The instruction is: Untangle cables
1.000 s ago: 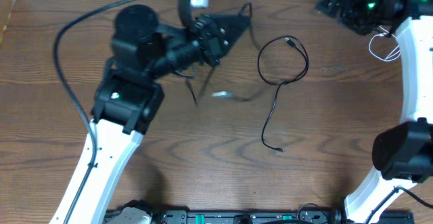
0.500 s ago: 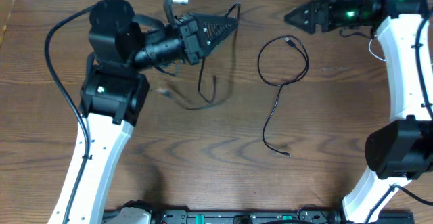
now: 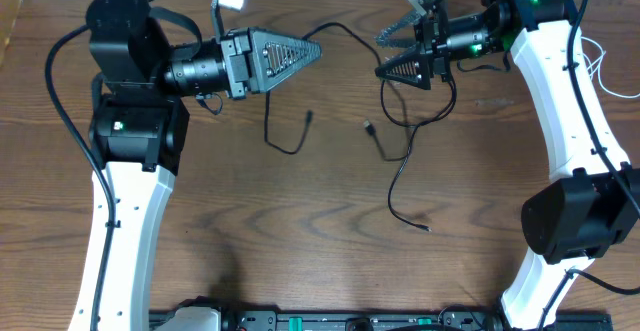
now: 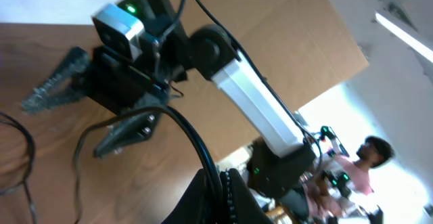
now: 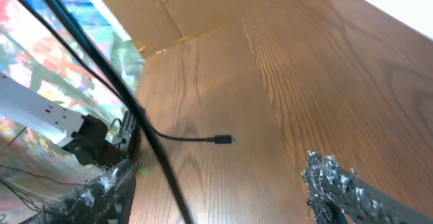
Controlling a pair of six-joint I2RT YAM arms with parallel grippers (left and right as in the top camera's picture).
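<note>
Horizontally, left claw [image 3: 312,50] pinches black cable [image 3: 266,123]; right claw [image 3: 385,53] faces it, spread.

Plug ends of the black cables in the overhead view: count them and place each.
3. Left plug end, nearest the left claw; middle plug end, nearer the right claw; lower plug end, toward the near edge of the table. More may hide in the claws.

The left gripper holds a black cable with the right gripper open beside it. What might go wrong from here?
1. The left gripper and the open right gripper face tip to tip, close together; moving closer risks contact.
2. The held black cable passes between the right fingers while a loose black cable lies below; closing low might catch both.
</note>
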